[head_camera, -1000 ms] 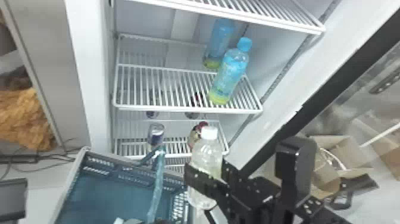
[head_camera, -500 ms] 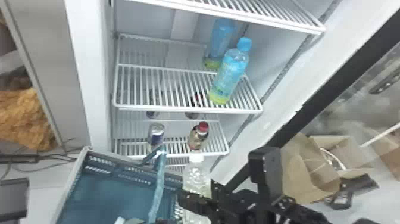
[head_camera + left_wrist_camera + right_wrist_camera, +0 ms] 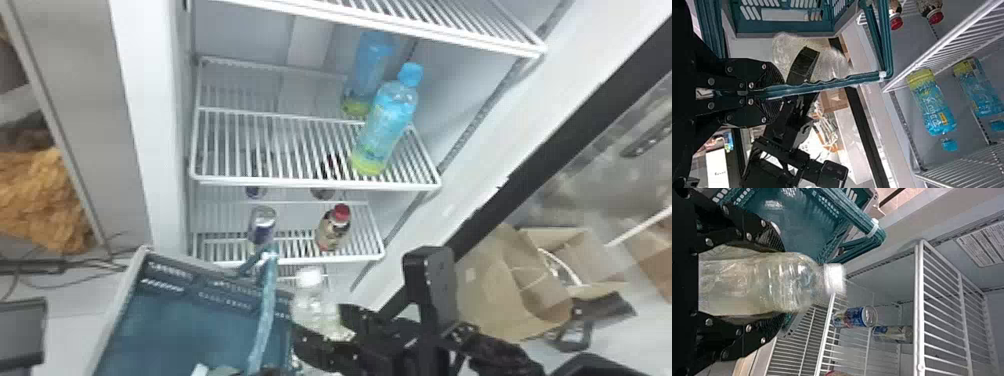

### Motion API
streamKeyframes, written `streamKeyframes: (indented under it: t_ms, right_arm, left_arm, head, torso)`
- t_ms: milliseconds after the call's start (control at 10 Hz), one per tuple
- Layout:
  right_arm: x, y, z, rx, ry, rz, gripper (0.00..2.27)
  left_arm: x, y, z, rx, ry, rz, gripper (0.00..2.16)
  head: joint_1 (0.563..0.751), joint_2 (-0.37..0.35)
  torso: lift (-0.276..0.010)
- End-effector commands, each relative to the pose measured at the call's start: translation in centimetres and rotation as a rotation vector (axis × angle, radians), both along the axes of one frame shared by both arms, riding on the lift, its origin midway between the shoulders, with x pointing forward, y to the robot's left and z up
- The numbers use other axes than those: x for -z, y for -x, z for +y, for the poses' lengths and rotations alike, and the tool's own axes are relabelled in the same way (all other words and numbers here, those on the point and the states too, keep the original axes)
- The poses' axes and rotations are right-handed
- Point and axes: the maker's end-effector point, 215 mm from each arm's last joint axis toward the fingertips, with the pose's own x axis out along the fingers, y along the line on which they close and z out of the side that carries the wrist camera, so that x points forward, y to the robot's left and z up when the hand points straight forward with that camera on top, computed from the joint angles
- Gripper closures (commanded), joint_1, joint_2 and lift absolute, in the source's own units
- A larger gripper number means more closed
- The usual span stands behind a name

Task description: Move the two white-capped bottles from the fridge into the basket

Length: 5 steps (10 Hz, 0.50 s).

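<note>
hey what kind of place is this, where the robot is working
Probably a shop or a mock-up of one: an open fridge with wire shelves holding blue-capped bottles and a can, beside a shopping-style basket.

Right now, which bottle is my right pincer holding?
The clear plastic white-capped bottle, clamped in the right pincer; any blue-capped bottle or red-capped bottle stands on white wire shelving.

Indoor setting; exact type not established, most consistent with a lab or workshop. An open white fridge (image 3: 142, 115) has white wire shelves (image 3: 315, 184) carrying blue-capped plastic bottles (image 3: 386, 127) and a blue-and-silver metal can (image 3: 262, 226), shop-fashion. Open brown cardboard boxes (image 3: 507, 285) and black cabling (image 3: 35, 266) around it suggest a workroom.
</note>
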Motion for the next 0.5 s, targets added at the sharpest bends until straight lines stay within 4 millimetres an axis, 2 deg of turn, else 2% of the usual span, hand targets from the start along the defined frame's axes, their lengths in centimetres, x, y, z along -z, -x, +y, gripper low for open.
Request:
streamKeyframes:
  t_ms: [0, 200, 400]
  right_arm:
    - [-0.2, -0.4, 0.0, -0.001, -0.001, -0.013, 0.46]
    - [-0.8, -0.9, 0.2, 0.0, -0.007, -0.042, 0.33]
    - [-1.7, -1.5, 0.3, 0.007, -0.015, -0.084, 0.32]
  left_arm:
    - [0.0, 0.0, 0.0, 0.0, 0.0, 0.0, 1.19]
    - [0.0, 0.1, 0.0, 0.002, 0.001, 0.003, 1.19]
    - [0.1, 0.1, 0.0, -0.001, 0.001, 0.004, 1.19]
  head:
    - [0.695, -0.35]
    - [0.695, -0.35]
    - [0.695, -0.35]
  torso:
    - [0.0]
    - [0.0]
    - [0.0]
